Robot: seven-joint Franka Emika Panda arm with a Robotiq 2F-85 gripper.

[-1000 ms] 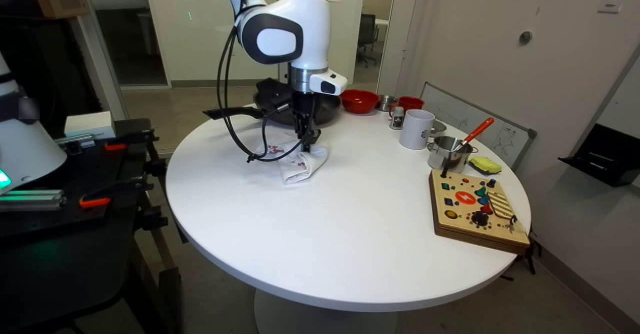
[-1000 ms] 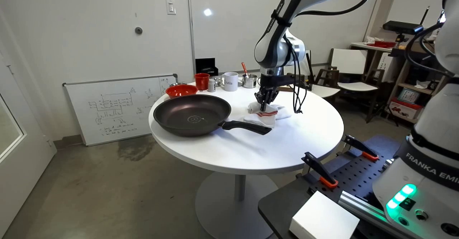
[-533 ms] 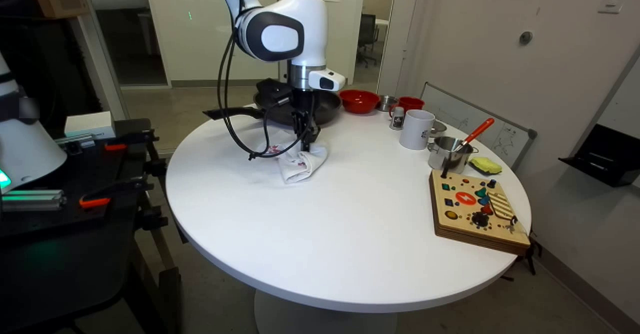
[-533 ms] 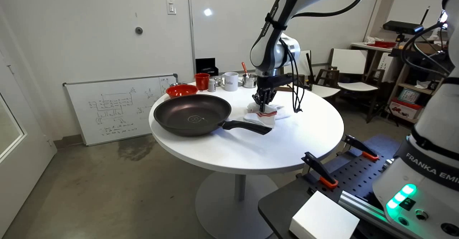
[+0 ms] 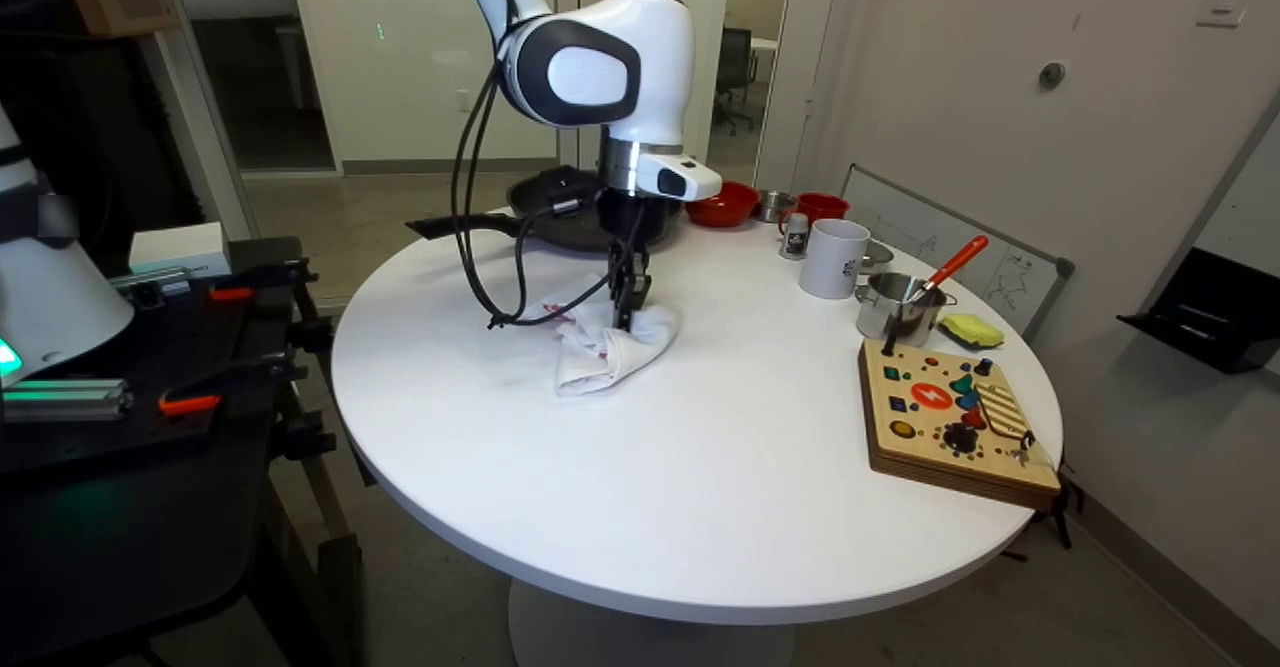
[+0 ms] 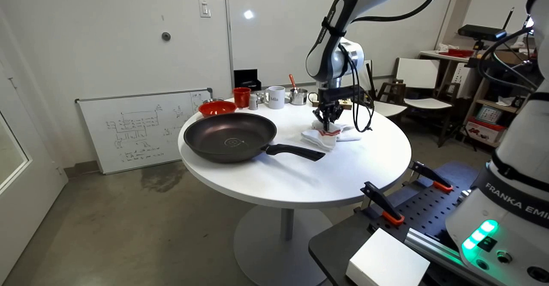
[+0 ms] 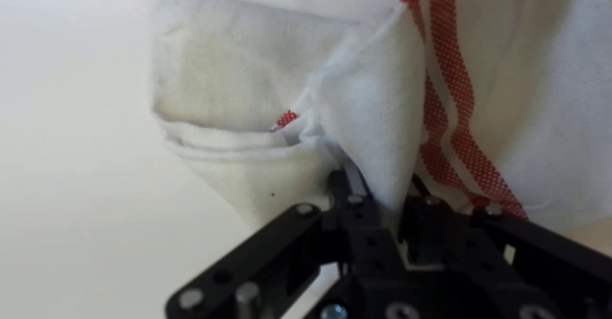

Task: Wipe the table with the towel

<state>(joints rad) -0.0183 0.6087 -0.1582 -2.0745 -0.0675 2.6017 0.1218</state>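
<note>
The towel is white cloth with red stripes and lies bunched on the round white table (image 5: 700, 507). It shows in both exterior views (image 5: 600, 362) (image 6: 319, 139) and fills much of the wrist view (image 7: 229, 65). My gripper (image 5: 624, 323) points down into the towel and is shut on a fold of it. The gripper also shows in an exterior view (image 6: 327, 128). In the wrist view the gripper (image 7: 382, 185) has the fold pinched between its two black fingers. The fingertips are partly hidden by cloth. The towel rests on the tabletop.
A dark frying pan (image 6: 231, 138) stands near the towel, its handle (image 6: 296, 151) pointing towards it. A red bowl (image 5: 722, 205), white mug (image 5: 834, 259), shaker (image 5: 794, 237), metal pot (image 5: 890, 309), yellow sponge (image 5: 970, 329) and wooden board (image 5: 950, 422) stand along the table's edge.
The gripper and the towel in it have slid across the table, away from the pan. They moved rightward in one exterior view and nearer the camera in the other. Other objects have not moved.
</note>
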